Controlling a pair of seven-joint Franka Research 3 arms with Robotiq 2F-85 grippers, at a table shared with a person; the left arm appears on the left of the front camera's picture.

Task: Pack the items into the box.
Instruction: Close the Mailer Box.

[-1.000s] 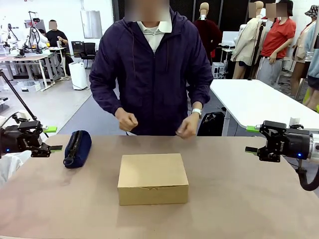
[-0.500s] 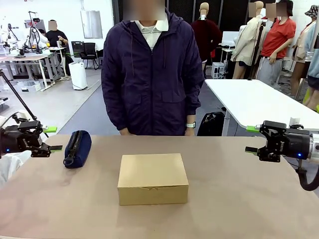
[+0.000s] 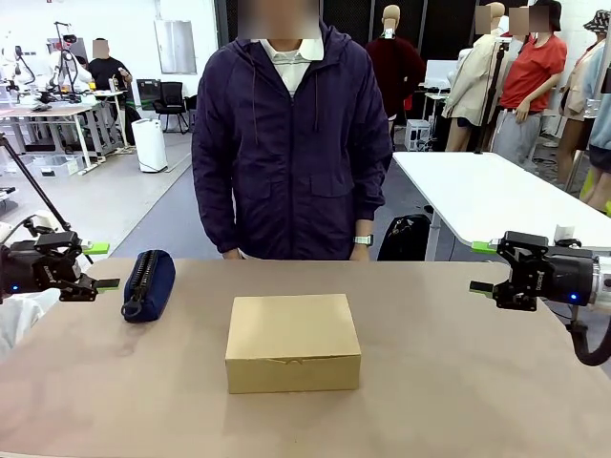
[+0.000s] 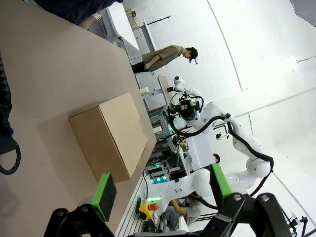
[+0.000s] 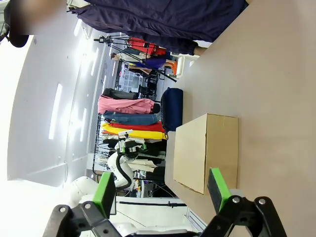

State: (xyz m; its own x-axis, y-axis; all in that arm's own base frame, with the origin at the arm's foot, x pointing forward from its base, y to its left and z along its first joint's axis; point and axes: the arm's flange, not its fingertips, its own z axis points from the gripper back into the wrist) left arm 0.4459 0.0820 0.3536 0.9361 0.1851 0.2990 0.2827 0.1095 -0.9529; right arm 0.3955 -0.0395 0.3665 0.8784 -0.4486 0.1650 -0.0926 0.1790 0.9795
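Navy zippered pouch (image 3: 148, 283) lies on table (image 3: 458, 382).

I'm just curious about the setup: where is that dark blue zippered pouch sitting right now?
In the front view the navy pouch lies on the table's left side, between the left end effector and the closed cardboard box, apart from both.

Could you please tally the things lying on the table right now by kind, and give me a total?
Cardboard box, closed: 1
Navy zippered pouch: 1
Total: 2
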